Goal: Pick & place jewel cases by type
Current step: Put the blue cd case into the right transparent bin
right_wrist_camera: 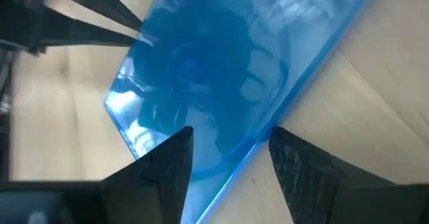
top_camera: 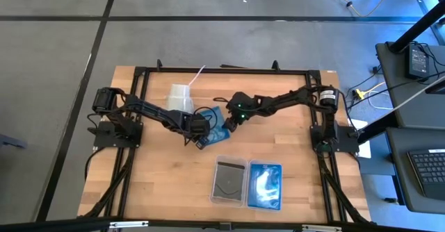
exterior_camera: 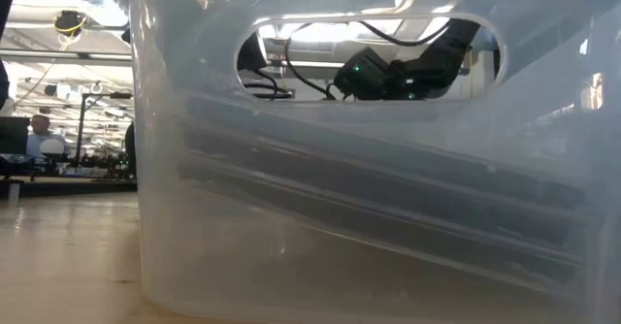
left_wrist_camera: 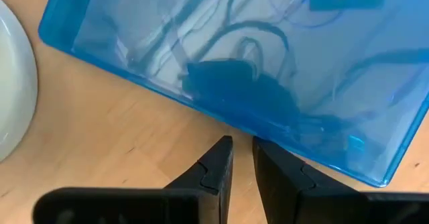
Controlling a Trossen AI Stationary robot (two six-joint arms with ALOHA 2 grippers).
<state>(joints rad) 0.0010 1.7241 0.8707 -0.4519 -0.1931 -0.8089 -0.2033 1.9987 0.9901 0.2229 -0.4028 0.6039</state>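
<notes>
One translucent blue jewel case (top_camera: 217,126) lies at the table's middle between my two grippers. My left gripper (top_camera: 201,137) stands at its left edge, fingers shut to a narrow slit (left_wrist_camera: 241,147). My right gripper (top_camera: 230,124) comes from the right and is open (right_wrist_camera: 231,143), one finger on either side of a corner of the blue case (right_wrist_camera: 221,83). A clear tray (top_camera: 214,183) near the front edge holds dark grey cases (top_camera: 229,180). The tray beside it (top_camera: 281,187) holds blue cases (top_camera: 264,185). My left gripper's shut fingertips (left_wrist_camera: 260,145) meet the blue case's long edge (left_wrist_camera: 268,135), slanting down from the table's left. That edge is pinched between them. My right gripper's fingers (right_wrist_camera: 171,157) stand around the case's corner (right_wrist_camera: 231,160); I cannot tell whether they touch it.
A white cup (top_camera: 179,96) with a cord stands at the far left of centre, close behind my left arm. In the low view a clear tray wall (exterior_camera: 369,217) fills the picture, and parts of both my arms show through its handle hole. Bare wood lies left and right.
</notes>
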